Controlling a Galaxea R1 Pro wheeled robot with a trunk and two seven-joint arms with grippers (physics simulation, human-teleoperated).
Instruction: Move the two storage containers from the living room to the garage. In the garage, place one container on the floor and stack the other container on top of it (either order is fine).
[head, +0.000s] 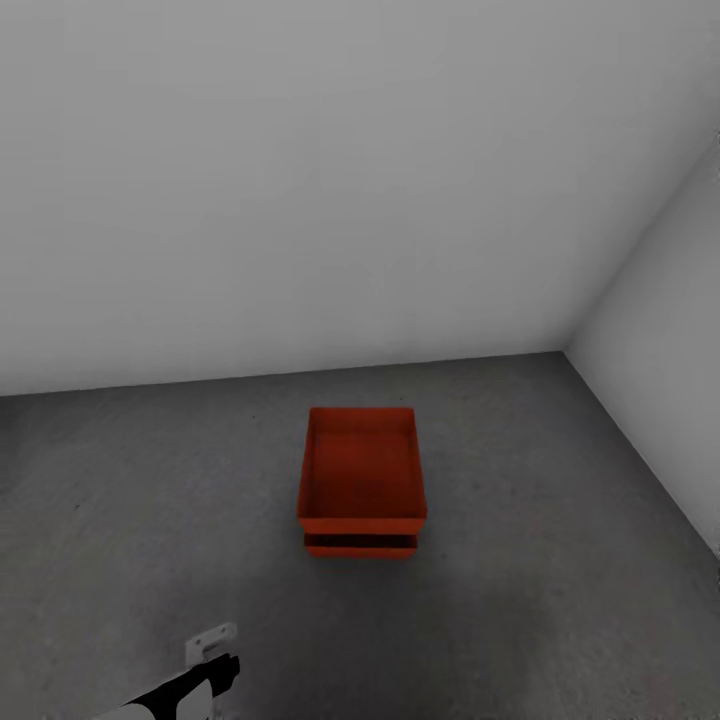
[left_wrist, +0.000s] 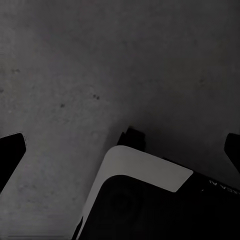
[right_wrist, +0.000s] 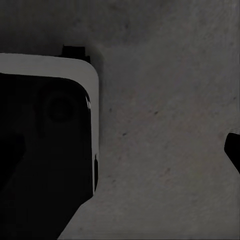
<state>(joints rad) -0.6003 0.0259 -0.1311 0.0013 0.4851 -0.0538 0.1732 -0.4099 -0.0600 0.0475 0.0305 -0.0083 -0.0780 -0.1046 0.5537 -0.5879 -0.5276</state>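
The left arm (head: 170, 695) enters the head view at the lower left, black and white, its tip with a white bracket pointing up-right. In the left wrist view, dark fingertips (left_wrist: 11, 152) sit at both frame edges, wide apart. In the right wrist view, one dark fingertip (right_wrist: 233, 150) shows at the right edge.

**Hidden and cut-off parts**

The lower storage container (head: 360, 543) is mostly covered by the upper storage container (head: 362, 470). The left arm (head: 185, 690) is cut off by the picture's edge. The left pincer's fingertips (left_wrist: 11, 152) are cut off too.
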